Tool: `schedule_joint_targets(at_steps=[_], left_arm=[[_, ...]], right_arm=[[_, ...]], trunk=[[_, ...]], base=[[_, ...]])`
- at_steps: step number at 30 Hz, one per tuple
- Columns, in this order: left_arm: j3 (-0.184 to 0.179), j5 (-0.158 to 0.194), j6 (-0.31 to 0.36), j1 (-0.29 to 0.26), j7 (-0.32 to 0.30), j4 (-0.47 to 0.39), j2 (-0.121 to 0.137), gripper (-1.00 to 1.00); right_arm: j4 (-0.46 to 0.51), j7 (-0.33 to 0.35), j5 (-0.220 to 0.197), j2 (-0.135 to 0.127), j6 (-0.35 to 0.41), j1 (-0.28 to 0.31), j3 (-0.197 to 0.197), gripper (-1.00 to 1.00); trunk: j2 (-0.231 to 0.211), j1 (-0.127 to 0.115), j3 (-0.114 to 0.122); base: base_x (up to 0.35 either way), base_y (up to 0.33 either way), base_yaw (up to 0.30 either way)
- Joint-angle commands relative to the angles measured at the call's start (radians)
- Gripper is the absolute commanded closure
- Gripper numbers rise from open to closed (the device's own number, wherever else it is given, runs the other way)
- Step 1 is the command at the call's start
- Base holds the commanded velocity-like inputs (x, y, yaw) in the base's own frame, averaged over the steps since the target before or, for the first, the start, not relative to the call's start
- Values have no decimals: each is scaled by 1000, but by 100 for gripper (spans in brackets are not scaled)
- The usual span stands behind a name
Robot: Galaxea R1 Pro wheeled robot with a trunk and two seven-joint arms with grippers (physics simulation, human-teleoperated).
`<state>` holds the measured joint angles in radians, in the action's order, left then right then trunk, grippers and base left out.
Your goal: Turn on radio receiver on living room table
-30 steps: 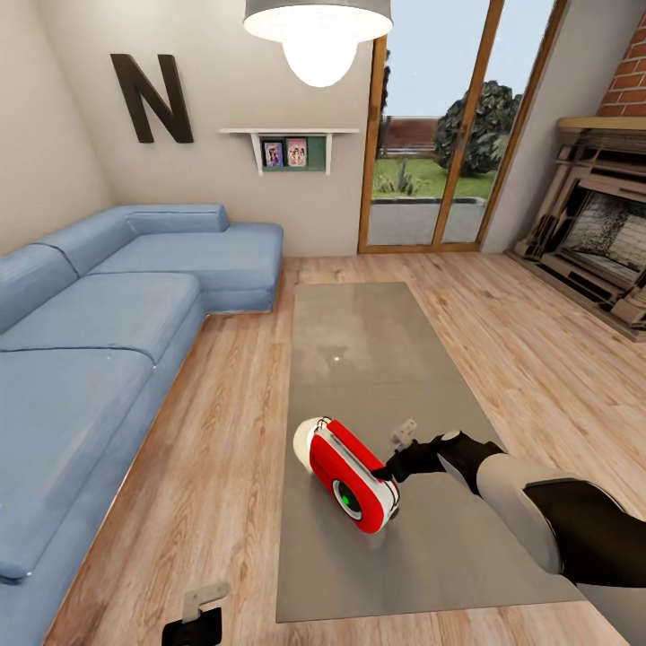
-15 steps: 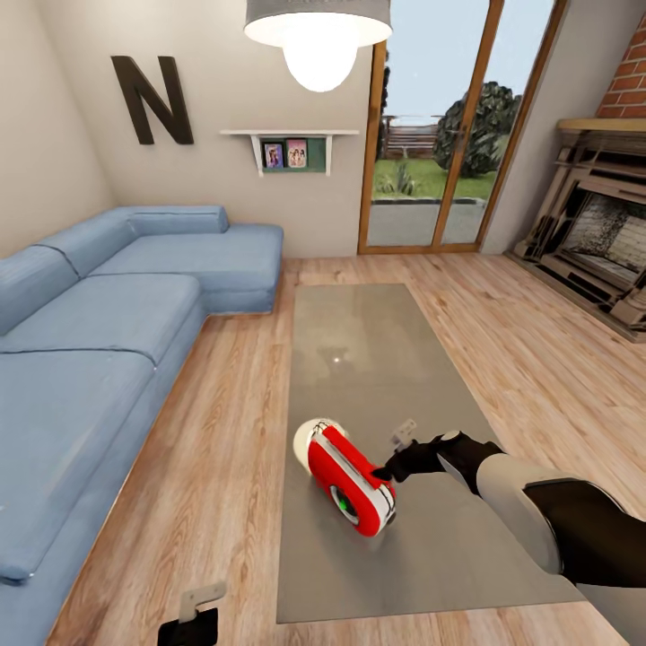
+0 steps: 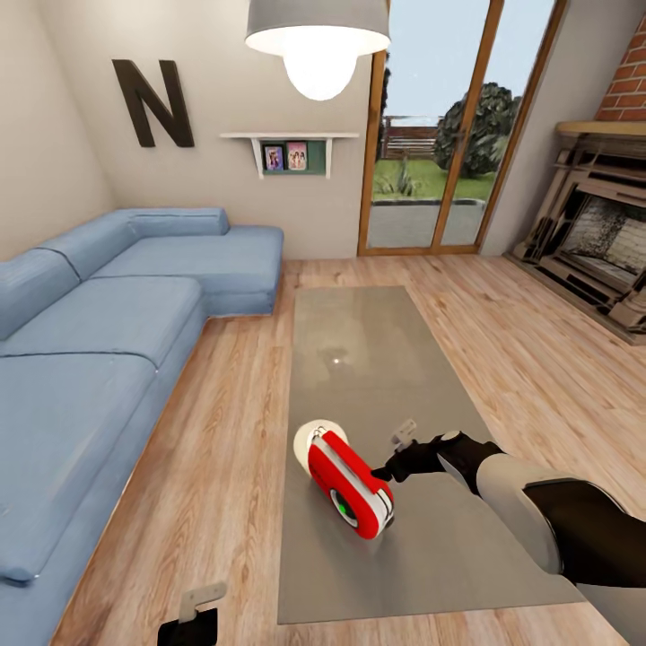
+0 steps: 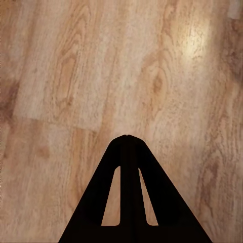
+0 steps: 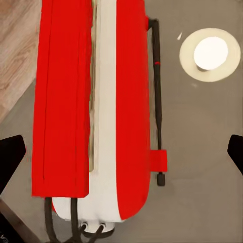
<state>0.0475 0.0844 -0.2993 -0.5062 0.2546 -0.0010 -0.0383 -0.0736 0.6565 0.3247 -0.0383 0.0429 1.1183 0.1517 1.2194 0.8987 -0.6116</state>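
Contact stage of the switching step: the right gripper [image 3: 388,473], black and two-fingered, is meeting the small red radio receiver with white-silver edge trim [image 3: 350,485], which is lying on the near end of the long grey glossy coffee table [image 3: 377,359], close to the table's sofa-side edge. In the right wrist view the receiver [image 5: 96,111] is lying lengthwise between the two dark fingertips [image 5: 10,157], which are standing far apart at either margin, so the jaws are spread and pinching nothing. Its thin black handle [image 5: 158,101] is running along the side facing the bare tabletop [image 5: 202,152], and its round dial is glowing green in the head view, facing the near, sofa side of the table.

Judged from this, the press probably calls for a slow, straight push into the casing, since the receiver is sitting unclamped on a slick surface and a sideways shove could slide or spin it toward the table's edge nearest the blue L-shaped fabric sofa [image 3: 99,341].

The left gripper [image 4: 127,144] is hanging over the light wood plank floor [image 4: 121,66], beside the table's near corner, its fingers pressed together.
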Motion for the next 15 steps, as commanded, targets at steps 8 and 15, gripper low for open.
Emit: schedule_joint_targets(at_steps=[8, 15], left_arm=[[0, 0, 0, 0, 0, 0, 0, 100], [0, 0, 0, 0, 0, 0, 0, 100]], right_arm=[[0, 0, 0, 0, 0, 0, 0, -100], [0, 0, 0, 0, 0, 0, 0, -100]], trunk=[[-56, -31, 25], [-105, -58, 47]], base=[[0, 0, 0], [0, 0, 0]])
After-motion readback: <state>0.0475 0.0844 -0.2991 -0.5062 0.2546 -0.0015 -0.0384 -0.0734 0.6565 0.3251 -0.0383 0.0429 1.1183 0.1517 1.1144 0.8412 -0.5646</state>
